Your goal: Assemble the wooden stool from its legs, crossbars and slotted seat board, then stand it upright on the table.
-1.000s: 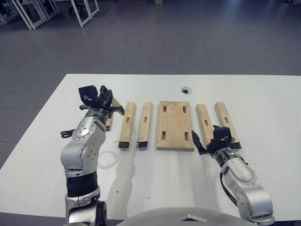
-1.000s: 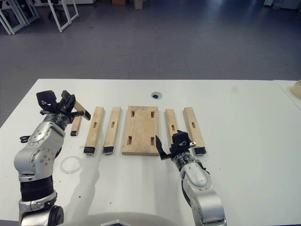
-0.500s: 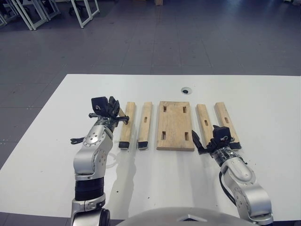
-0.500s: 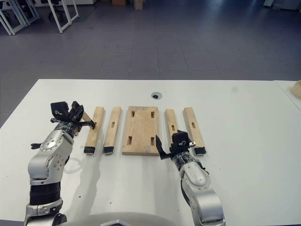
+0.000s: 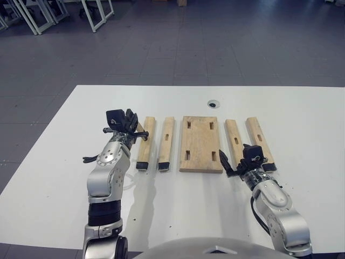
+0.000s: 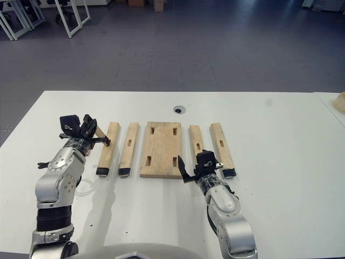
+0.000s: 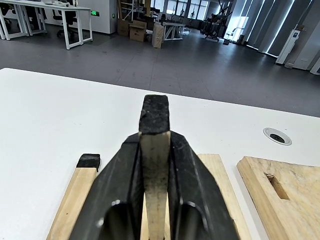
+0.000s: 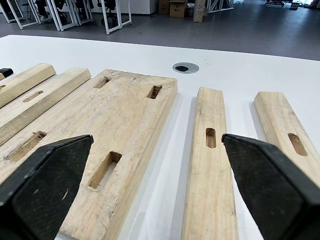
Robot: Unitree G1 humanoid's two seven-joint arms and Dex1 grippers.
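Left wrist view has the thing that worries me: the crossbar (image 7: pixel 154 170), a thin stick with a dark cap. It's pinched between the two fingers of the left gripper (image 5: pixel 130 125) and held up off the table (image 5: pixel 302 118), at the left end of the row, just beside the outermost leg (image 5: pixel 145 141).

What's the worry? The fingers look tight on it.

Tight, yes, but they're narrow and the stick is long. I'd guess that if its end meets the edge of a slot instead of the opening, it swivels in the pinch. And the leg is only lying loose on a smooth top, so a push would likely slide it into the next leg (image 5: pixel 166 141) and on into the seat board (image 5: pixel 200 143).

Couldn't the other arm brace it?

It's well away from there. The right gripper (image 8: pixel 157 142) sits low at the near end of the board, between it and the inner right leg (image 5: pixel 234 140), fingers spread wide with nothing in them. That's my second worry. One finger (image 5: pixel 223 162) is right by the board's corner, so a careless swing could shove the board or that leg askew, and then the slots won't line up for anything.
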